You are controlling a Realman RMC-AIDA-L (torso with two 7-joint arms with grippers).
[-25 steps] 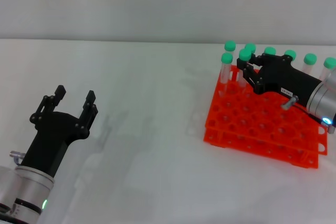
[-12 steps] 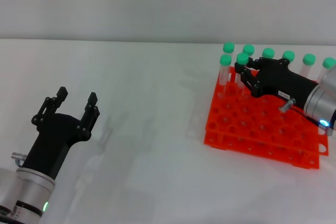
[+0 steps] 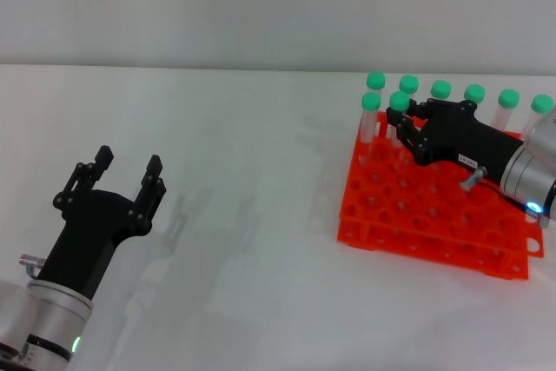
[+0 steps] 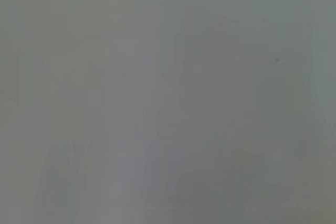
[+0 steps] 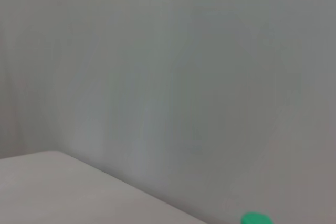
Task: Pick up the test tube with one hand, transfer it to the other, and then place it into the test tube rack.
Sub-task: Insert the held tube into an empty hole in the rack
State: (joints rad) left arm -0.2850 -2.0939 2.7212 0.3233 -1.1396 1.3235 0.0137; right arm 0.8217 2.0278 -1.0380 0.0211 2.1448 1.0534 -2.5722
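Observation:
The orange test tube rack (image 3: 415,219) stands on the right of the white table. My right gripper (image 3: 403,120), black with a small white label, reaches over the rack's far left part. It is shut on a clear test tube with a mint-green cap (image 3: 400,102), held upright with its lower end down at the rack's top tier. My left gripper (image 3: 129,160) is open and empty, low at the left, far from the rack. A green cap (image 5: 256,219) shows at the edge of the right wrist view. The left wrist view shows only a blank grey surface.
Several other green-capped tubes stand along the rack's far row (image 3: 474,93) and at its left corner (image 3: 372,102), close around the held tube. The white table (image 3: 252,180) lies between the two arms. A pale wall runs behind.
My right gripper has lowered the held tube a little and shifted it slightly left over the rack. The left gripper has barely moved.

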